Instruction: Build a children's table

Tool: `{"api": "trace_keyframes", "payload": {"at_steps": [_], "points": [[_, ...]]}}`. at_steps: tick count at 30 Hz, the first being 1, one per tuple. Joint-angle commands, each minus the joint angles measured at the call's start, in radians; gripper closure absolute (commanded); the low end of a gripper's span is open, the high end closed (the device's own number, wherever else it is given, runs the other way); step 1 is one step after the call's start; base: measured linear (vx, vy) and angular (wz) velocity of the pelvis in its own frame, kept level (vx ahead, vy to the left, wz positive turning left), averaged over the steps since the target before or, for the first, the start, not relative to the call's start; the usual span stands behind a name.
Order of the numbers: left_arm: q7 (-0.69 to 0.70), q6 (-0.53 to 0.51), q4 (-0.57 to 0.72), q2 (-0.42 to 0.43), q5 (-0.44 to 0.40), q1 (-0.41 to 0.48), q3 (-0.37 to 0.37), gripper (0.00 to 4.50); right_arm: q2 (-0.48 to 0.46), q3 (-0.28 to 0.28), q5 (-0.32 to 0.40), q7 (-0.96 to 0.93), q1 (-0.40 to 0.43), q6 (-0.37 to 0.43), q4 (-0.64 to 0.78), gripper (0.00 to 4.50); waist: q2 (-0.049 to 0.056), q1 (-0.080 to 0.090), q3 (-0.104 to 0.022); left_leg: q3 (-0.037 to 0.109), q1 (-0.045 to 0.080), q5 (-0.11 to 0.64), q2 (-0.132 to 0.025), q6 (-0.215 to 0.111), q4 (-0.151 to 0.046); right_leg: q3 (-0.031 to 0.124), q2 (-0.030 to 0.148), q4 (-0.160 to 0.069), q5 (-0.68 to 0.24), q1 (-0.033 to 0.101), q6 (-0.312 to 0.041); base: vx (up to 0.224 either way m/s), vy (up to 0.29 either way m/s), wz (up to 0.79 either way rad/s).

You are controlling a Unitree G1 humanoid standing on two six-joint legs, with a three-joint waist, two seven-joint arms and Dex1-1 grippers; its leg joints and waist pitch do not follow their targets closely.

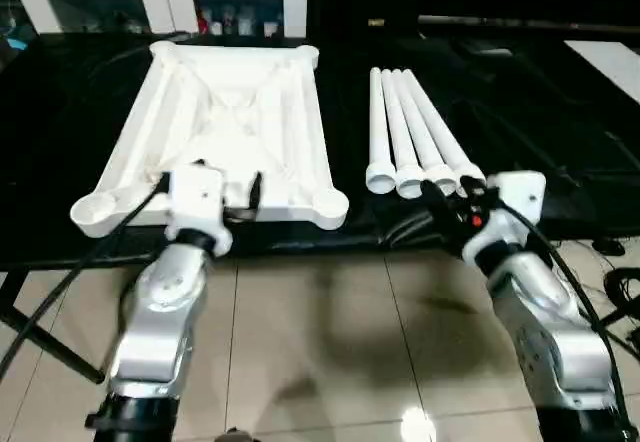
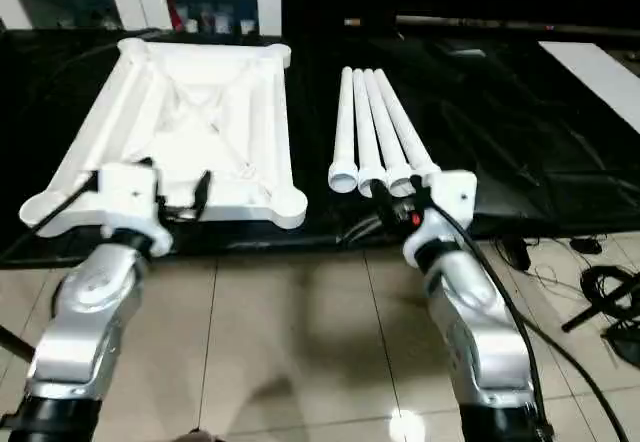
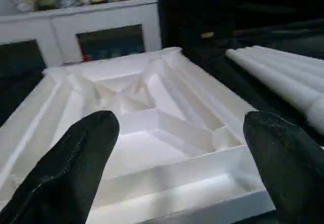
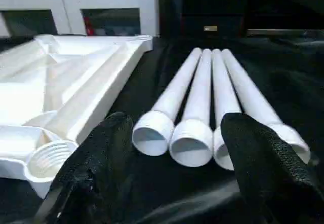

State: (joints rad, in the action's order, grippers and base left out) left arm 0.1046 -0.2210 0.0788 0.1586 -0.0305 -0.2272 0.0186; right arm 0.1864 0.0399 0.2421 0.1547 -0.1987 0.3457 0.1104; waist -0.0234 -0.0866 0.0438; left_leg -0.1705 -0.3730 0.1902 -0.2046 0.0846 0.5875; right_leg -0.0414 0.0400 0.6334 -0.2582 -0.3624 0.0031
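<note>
Two rounded silver forearms, each ending in a white boxy wrist housing. Left claw [image 1: 228, 194] and right claw [image 4: 177, 153] carry thick black textured fingers [image 3: 71, 168]. Black cables run along both arms; red marking beside right wrist.

**Work surface: black table, two items resting**

A black table [image 1: 560, 152] carries the white tabletop [image 1: 225, 132], lying ribbed underside up with its round corner sockets exposed. Beside it, apart, four white legs [image 1: 410, 132] lie side by side, touching, open ends toward the table's near edge.
</note>
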Motion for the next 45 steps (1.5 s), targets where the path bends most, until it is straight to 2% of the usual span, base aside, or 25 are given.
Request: {"api": "trace_keyframes", "payload": {"at_steps": [1, 3, 4, 6, 10, 11, 14, 16, 17, 18, 19, 21, 22, 23, 26, 29, 31, 32, 33, 37, 40, 41, 42, 43, 45], "points": [[0.009, -0.032, -0.002, 0.034, -0.044, -0.016, 0.025, 0.00, -0.005, -0.024, -0.027, 0.003, -0.008, 0.031, -0.006, 1.42, 0.014, 0.005, -0.055, 0.013, 0.024, 0.124, -0.026, 0.033, -0.061, 0.045, 0.074, -0.064, 0.180, 0.045, -0.113, 0.000, 0.000, 0.00], [0.009, -0.045, 0.000, 0.037, -0.033, -0.019, 0.012, 0.00, -0.013, -0.027, -0.027, -0.001, -0.013, 0.029, -0.003, 1.42, 0.014, 0.011, -0.041, 0.010, 0.038, 0.307, -0.027, 0.039, -0.076, 0.045, 0.074, -0.090, -0.127, 0.048, -0.101, 0.000, 0.000, 0.00], [-0.001, -0.074, -0.002, 0.041, -0.030, -0.028, -0.006, 0.00, -0.020, -0.031, -0.028, -0.009, -0.021, 0.032, 0.005, 1.42, -0.004, 0.013, -0.031, 0.042, -0.039, 0.314, 0.002, -0.059, -0.093, -0.006, 0.110, -0.114, -0.327, 0.108, -0.029, 0.000, 0.000, 0.00], [-0.007, -0.054, -0.050, 0.036, -0.020, -0.058, -0.030, 0.00, -0.013, -0.054, -0.042, 0.002, -0.038, 0.004, -0.026, 1.42, 0.004, 0.012, -0.033, 0.042, -0.008, 0.336, 0.013, -0.115, -0.073, -0.022, 0.125, -0.145, -0.457, 0.095, -0.025, -0.021, 0.011, 0.39], [0.008, -0.093, -0.072, 0.025, -0.006, -0.112, -0.021, 0.00, 0.007, -0.037, -0.022, 0.016, -0.067, 0.048, -0.034, 1.42, 0.034, 0.025, -0.026, 0.055, -0.035, 0.308, 0.017, -0.153, -0.053, -0.108, 0.137, -0.203, -0.616, 0.181, -0.075, 0.049, 0.039, 0.51], [0.020, -0.077, -0.086, 0.032, -0.015, -0.117, 0.004, 0.00, 0.012, -0.034, -0.041, 0.020, -0.064, 0.040, -0.053, 1.42, 0.062, 0.045, -0.043, 0.085, 0.145, 0.435, -0.064, -0.088, -0.085, -0.085, 0.071, -0.137, -0.412, 0.070, -0.144, 0.118, 0.019, 0.40], [0.017, -0.087, -0.093, 0.026, -0.018, -0.114, 0.015, 0.00, 0.010, -0.030, -0.051, 0.014, -0.055, 0.043, -0.066, 1.42, 0.050, 0.082, -0.042, 0.167, 0.197, 0.401, -0.131, -0.270, -0.113, -0.032, 0.062, 0.033, -0.090, -0.021, -0.060, 0.143, 0.002, 0.19], [-0.010, -0.089, -0.099, 0.014, -0.024, -0.110, 0.001, 0.00, -0.005, -0.029, -0.047, -0.002, -0.053, 0.053, -0.067, 1.42, 0.026, 0.080, -0.035, 0.095, 0.152, 0.340, -0.058, -0.326, -0.092, -0.001, 0.092, -0.026, 0.025, -0.009, -0.068, 0.149, -0.027, 0.10], [-0.009, -0.082, -0.100, 0.016, -0.031, -0.106, 0.002, 0.00, -0.012, -0.035, -0.050, -0.009, -0.056, 0.056, -0.066, 1.42, -0.031, 0.046, -0.034, 0.006, 0.053, 0.334, 0.059, -0.253, -0.019, 0.077, 0.118, -0.119, -0.113, 0.101, -0.110, 0.136, -0.052, 0.13], [-0.009, -0.082, -0.101, 0.016, -0.031, -0.106, 0.002, 0.00, -0.015, -0.036, -0.052, -0.016, -0.059, 0.057, -0.066, 1.42, -0.032, 0.008, -0.040, 0.023, 0.001, 0.210, 0.071, -0.224, 0.082, 0.166, 0.198, -0.166, -0.338, 0.165, -0.201, 0.136, -0.052, 0.13], [-0.004, -0.087, -0.099, 0.012, -0.023, -0.105, -0.002, 0.00, -0.023, -0.034, -0.052, -0.029, -0.066, 0.064, -0.069, 1.42, -0.023, 0.002, -0.048, 0.041, -0.036, 0.146, 0.062, -0.210, 0.110, 0.174, 0.212, -0.157, -0.335, 0.194, -0.242, 0.169, -0.042, 0.06], [0.009, -0.088, -0.104, 0.015, -0.014, -0.109, 0.000, 0.00, -0.020, -0.043, -0.056, -0.024, -0.076, 0.074, -0.071, 1.42, -0.009, 0.008, -0.054, 0.058, -0.094, -0.025, 0.061, -0.177, 0.102, 0.105, 0.150, -0.125, -0.056, 0.209, -0.302, 0.179, -0.034, -0.04], [0.010, -0.087, -0.105, 0.016, -0.014, -0.109, 0.001, 0.00, -0.019, -0.044, -0.056, -0.021, -0.076, 0.074, -0.071, 1.42, 0.011, 0.010, -0.059, 0.061, -0.088, -0.081, 0.048, -0.185, 0.065, 0.077, 0.129, -0.116, -0.010, 0.202, -0.299, 0.177, -0.014, 0.02], [0.019, -0.084, -0.109, 0.019, -0.010, -0.111, 0.005, 0.00, -0.015, -0.047, -0.070, -0.027, -0.078, 0.079, -0.068, 1.42, 0.085, 0.038, -0.068, 0.072, 0.012, -0.214, 0.014, -0.214, -0.030, -0.031, 0.032, -0.086, 0.000, 0.143, -0.171, 0.201, 0.044, -0.03], [0.025, -0.080, -0.111, 0.015, -0.005, -0.115, 0.008, 0.00, -0.016, -0.037, -0.059, -0.017, -0.082, 0.097, -0.058, 1.42, 0.081, 0.097, -0.094, 0.233, 0.180, -0.103, -0.118, -0.517, -0.029, -0.032, 0.024, 0.101, -0.153, -0.055, -0.020, 0.199, 0.031, -0.03], [0.023, -0.084, -0.108, 0.008, -0.007, -0.108, 0.006, 0.00, 0.001, -0.053, -0.083, -0.014, -0.090, 0.095, -0.061, 1.42, 0.026, 0.092, -0.074, 0.177, 0.131, -0.271, -0.076, -0.578, -0.044, 0.027, 0.067, 0.088, 0.025, -0.101, 0.090, 0.140, -0.022, -0.11], [0.023, -0.084, -0.108, 0.008, -0.007, -0.108, 0.006, 0.00, 0.001, -0.053, -0.083, -0.014, -0.090, 0.095, -0.061, 1.42, 0.009, 0.084, -0.067, 0.141, 0.104, -0.173, -0.032, -0.521, -0.035, 0.044, 0.077, 0.030, 0.087, -0.076, 0.048, 0.100, -0.073, -0.06], [0.019, -0.081, -0.109, 0.011, -0.006, -0.103, 0.007, 0.00, -0.005, -0.051, -0.067, -0.001, -0.092, 0.098, -0.059, 1.42, -0.038, 0.029, -0.037, 0.046, -0.008, 0.203, 0.119, -0.301, 0.105, 0.169, 0.190, -0.154, -0.231, 0.054, 0.007, 0.108, -0.100, 0.08], [0.018, -0.084, -0.107, 0.015, -0.005, -0.101, 0.006, 0.00, -0.005, -0.059, -0.059, 0.024, -0.091, 0.088, -0.053, 1.42, -0.043, 0.030, -0.056, 0.076, -0.050, 0.143, 0.096, -0.208, 0.147, 0.178, 0.206, -0.131, -0.382, 0.120, -0.076, 0.108, -0.100, 0.08], [0.022, -0.086, -0.101, 0.019, -0.006, -0.096, 0.000, 0.00, 0.003, -0.087, -0.068, 0.051, -0.089, 0.098, -0.050, 1.42, 0.004, 0.033, -0.041, 0.081, -0.055, 0.000, 0.054, -0.134, 0.066, 0.093, 0.141, -0.141, -0.329, 0.121, -0.251, 0.111, -0.049, -0.04], [0.029, -0.093, -0.081, 0.024, -0.010, -0.081, -0.002, 0.00, 0.016, -0.118, -0.094, 0.055, -0.086, 0.084, -0.047, 1.42, 0.063, 0.062, -0.048, 0.145, -0.048, 0.072, 0.037, -0.337, -0.042, -0.083, 0.059, -0.115, -0.298, 0.165, -0.152, 0.172, 0.081, 0.29], [0.036, -0.097, -0.067, 0.027, -0.012, -0.069, -0.002, 0.00, 0.010, -0.114, -0.093, 0.049, -0.084, 0.076, -0.046, 1.42, 0.084, 0.099, -0.065, 0.243, 0.105, 0.096, 0.019, -0.473, -0.059, -0.110, -0.009, -0.022, -0.238, 0.065, -0.124, 0.218, 0.060, 0.55], [0.042, -0.100, -0.053, 0.030, -0.012, -0.058, -0.001, 0.00, 0.005, -0.108, -0.082, 0.052, -0.082, 0.072, -0.043, 1.42, 0.080, 0.117, -0.070, 0.321, 0.159, 0.084, -0.007, -0.581, -0.059, -0.075, -0.019, 0.060, -0.240, 0.002, -0.068, 0.218, 0.060, 0.55], [0.047, -0.103, -0.042, 0.034, -0.009, -0.050, 0.004, 0.00, -0.005, -0.092, -0.059, 0.059, -0.080, 0.076, -0.038, 1.42, 0.074, 0.118, -0.072, 0.339, 0.165, 0.021, -0.015, -0.621, -0.048, -0.055, -0.013, 0.083, -0.218, -0.029, -0.043, 0.168, 0.034, 0.60], [0.062, -0.102, -0.027, 0.042, 0.002, -0.035, 0.013, 0.00, -0.008, -0.077, -0.035, 0.081, -0.079, 0.089, -0.034, 1.42, 0.044, 0.113, -0.072, 0.270, 0.145, -0.162, -0.054, -0.561, -0.045, 0.011, 0.036, 0.112, -0.051, -0.082, 0.080, 0.132, 0.010, 0.35]]}}
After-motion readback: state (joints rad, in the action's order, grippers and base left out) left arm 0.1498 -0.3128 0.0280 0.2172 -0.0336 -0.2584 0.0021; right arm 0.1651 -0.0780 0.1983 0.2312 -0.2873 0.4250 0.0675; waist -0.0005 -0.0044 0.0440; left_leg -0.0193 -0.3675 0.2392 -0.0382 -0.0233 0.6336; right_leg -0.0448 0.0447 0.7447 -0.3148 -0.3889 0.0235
